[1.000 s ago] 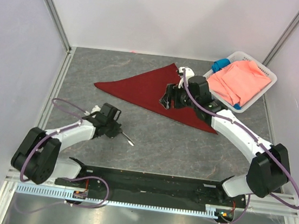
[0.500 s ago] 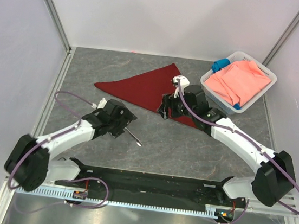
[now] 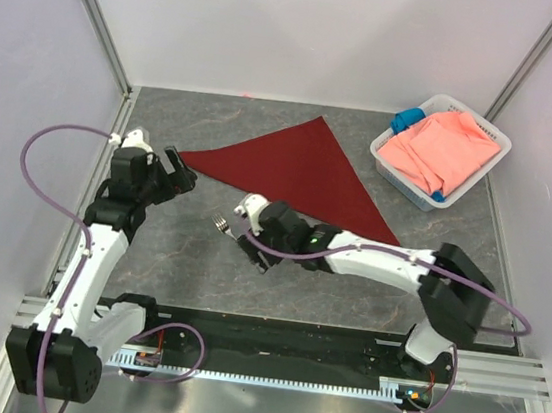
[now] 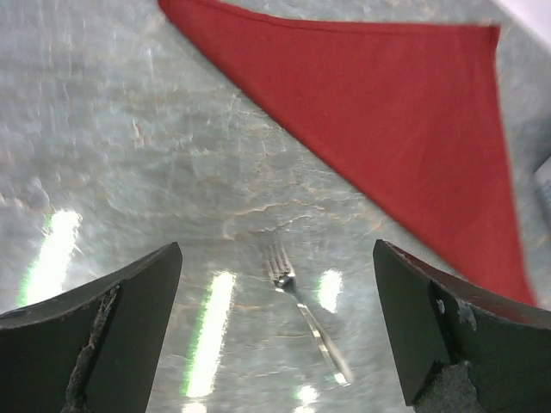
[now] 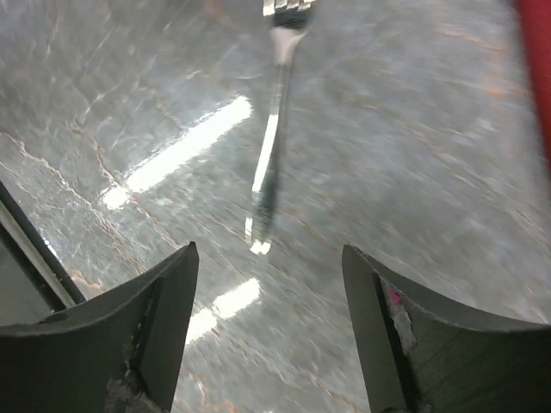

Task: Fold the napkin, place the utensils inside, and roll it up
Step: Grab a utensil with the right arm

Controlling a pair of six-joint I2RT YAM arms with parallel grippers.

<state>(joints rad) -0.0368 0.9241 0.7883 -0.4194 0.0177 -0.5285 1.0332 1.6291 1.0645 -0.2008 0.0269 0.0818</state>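
Fork [image 4: 308, 317] now lies loose on the counter [image 3: 180, 250], nearside of the folded napkin [image 3: 296, 169]; left claw [image 3: 178, 168] retreated to the left edge, right claw [image 5: 271, 258] crossed over it, both wide open, empty: likely a handover

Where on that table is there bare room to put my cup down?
Bare table runs along the back wall behind the napkin, and a smaller patch lies between the napkin's right corner and the basket. In front of the fork, between the arms, is bare too. Around the fork it is crowded: the right gripper hovers there.
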